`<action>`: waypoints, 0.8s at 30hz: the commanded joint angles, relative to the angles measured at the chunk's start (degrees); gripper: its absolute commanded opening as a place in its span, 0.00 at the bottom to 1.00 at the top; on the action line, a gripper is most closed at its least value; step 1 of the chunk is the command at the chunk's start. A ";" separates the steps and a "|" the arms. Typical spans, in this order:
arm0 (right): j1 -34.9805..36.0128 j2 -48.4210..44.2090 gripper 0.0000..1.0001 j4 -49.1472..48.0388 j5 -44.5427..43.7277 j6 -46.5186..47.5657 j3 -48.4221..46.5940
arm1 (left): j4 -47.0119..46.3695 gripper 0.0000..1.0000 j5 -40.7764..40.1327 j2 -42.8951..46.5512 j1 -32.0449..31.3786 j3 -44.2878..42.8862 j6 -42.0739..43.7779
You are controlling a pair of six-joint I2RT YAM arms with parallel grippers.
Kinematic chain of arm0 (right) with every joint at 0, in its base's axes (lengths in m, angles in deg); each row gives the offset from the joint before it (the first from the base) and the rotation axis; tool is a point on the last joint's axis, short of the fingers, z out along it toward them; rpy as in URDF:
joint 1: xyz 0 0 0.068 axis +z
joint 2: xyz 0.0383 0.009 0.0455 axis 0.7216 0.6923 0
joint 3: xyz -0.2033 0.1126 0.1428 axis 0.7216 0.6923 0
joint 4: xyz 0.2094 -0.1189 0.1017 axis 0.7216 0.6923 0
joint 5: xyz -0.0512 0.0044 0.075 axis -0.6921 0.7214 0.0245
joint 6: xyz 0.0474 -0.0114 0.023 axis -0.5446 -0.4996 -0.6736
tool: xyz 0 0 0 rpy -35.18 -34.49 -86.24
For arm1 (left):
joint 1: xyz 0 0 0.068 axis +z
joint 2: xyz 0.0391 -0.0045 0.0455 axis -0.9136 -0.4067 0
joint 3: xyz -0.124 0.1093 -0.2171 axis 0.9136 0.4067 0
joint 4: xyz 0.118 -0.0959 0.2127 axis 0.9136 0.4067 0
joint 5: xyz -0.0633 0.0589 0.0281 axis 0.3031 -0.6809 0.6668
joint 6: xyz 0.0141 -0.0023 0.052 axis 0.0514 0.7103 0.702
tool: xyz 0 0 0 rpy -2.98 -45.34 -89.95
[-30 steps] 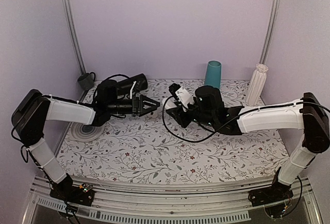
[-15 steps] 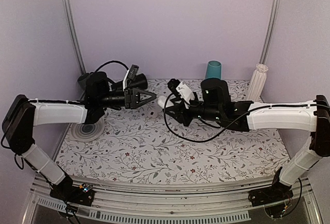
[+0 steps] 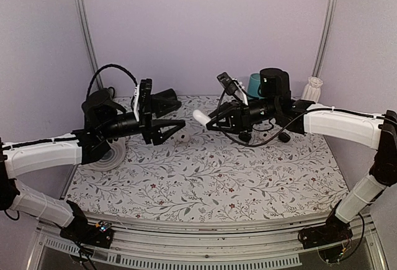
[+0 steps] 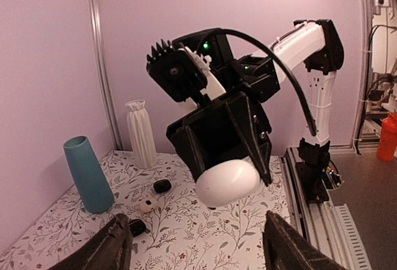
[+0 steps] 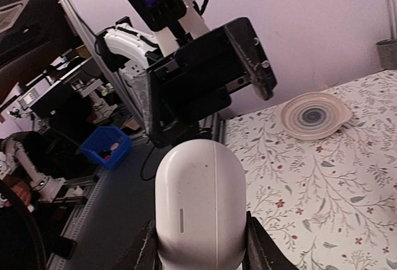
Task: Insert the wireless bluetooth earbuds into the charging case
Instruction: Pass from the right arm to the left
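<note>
My right gripper (image 3: 209, 120) is shut on the charging case (image 3: 200, 117), a glossy white pebble with its lid closed, held in the air above the back middle of the table. In the right wrist view the case (image 5: 200, 202) sits between the pads (image 5: 146, 248) and sticks out past them. My left gripper (image 3: 177, 128) is open and empty, raised, facing the case a short way to its left. In the left wrist view the case (image 4: 227, 182) hangs ahead of the wide-open fingers (image 4: 113, 245). Two black earbuds (image 4: 162, 185) (image 4: 136, 226) lie on the table.
A small white round piece with a dark centre (image 4: 147, 205) lies between the earbuds. A teal cup (image 3: 255, 85) and a white ribbed vase (image 3: 311, 91) stand at the back right. A beige plate (image 3: 102, 158) lies at the left. A small white thing (image 3: 185, 136) lies under the left gripper.
Both arms have risen off the table. My right gripper has carried the case up. My left gripper has lifted and now faces the case, still open.
</note>
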 commanded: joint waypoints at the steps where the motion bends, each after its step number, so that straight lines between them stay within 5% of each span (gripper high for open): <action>1: 0.19 1.75 0.20 -6.84 18.06 -12.00 -1.07 | 0.12 0.73 -7.95 1.94 -2.26 2.66 14.86; 7: 0.26 2.62 0.21 -14.71 21.39 -21.43 -0.27 | -2.00 0.72 -5.98 2.76 -3.05 3.97 19.95; 24: 0.66 5.08 0.21 -14.96 22.50 -24.36 -0.73 | 1.40 0.71 1.46 -0.01 -6.35 -1.11 20.55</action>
